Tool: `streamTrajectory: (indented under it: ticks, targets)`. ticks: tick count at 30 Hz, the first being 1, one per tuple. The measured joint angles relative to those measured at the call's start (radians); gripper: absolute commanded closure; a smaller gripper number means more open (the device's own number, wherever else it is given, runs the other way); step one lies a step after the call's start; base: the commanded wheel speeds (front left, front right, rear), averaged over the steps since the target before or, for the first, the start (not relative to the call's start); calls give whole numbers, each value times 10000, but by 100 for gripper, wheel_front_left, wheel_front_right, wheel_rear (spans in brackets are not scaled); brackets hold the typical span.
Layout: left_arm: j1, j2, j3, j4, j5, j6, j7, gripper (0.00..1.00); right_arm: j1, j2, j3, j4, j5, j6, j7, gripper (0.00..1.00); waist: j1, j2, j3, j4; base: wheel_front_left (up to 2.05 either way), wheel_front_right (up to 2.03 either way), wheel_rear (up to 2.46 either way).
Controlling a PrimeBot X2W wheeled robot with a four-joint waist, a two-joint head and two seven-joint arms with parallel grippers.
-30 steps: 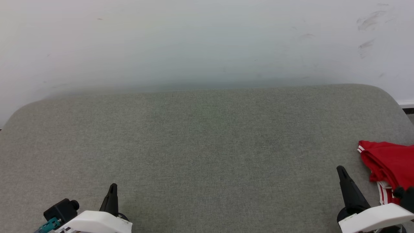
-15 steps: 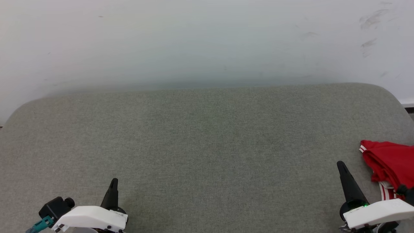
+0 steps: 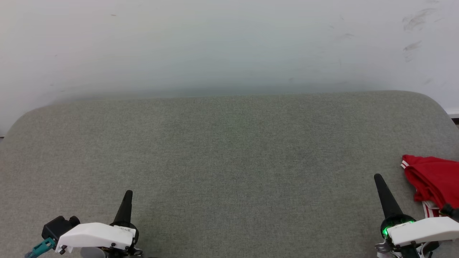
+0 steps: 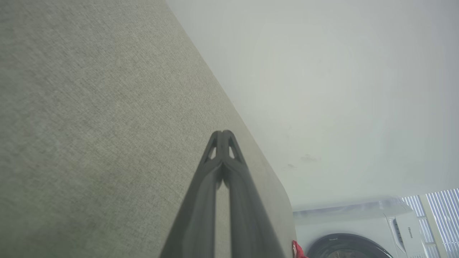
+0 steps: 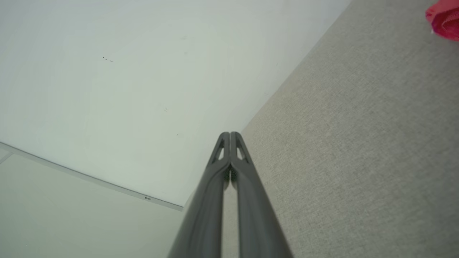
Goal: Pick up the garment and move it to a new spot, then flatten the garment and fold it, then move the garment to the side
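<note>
The red garment [image 3: 435, 179] lies bunched at the right edge of the grey fabric surface [image 3: 229, 150], with red-and-white striped trim showing at its near side; part of it runs out of the head view. A corner of the garment [image 5: 444, 18] shows at the top right of the right wrist view, and a sliver of the garment [image 4: 297, 251] at the bottom of the left wrist view. My right gripper [image 3: 378, 178] is shut with nothing in it, just left of the garment and apart from it. My left gripper [image 3: 128, 194] is shut and empty at the lower left.
A pale wall [image 3: 229, 46] rises behind the surface's far edge. A white washing machine [image 4: 362, 233] shows in the left wrist view beyond the surface's end. A thin upright strip and another pale panel past it appear in the right wrist view.
Both grippers have crept a little farther up the head view. The garment has stayed put; the picture has shifted slightly with the camera.
</note>
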Motion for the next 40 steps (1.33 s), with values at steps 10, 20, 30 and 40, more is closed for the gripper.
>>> streamTrajectory:
  ticks: [10, 20, 30, 40]
  targets:
    - [-134, -127, 217, 13, -872, -203, 267, 100, -204, 0, -29, 244, 1037, 0, 77, 100, 0, 0, 52, 38, 0, 0, 0]
    - [-281, -263, 408, 31, -1664, -389, 512, 100, -388, 0, -61, 479, 1954, -2, 94, 100, 0, 0, 104, 76, 0, 0, 0]
    - [-353, -351, 614, 48, -2385, -556, 732, 100, -586, 0, -96, 696, 2821, -2, 171, 100, -1, 0, 156, 115, 0, 0, 0]
    - [-494, -472, 763, 59, -3057, -734, 930, 100, -737, 0, -127, 876, 3611, -2, 188, 100, -1, 0, 208, 152, 0, 0, 0]
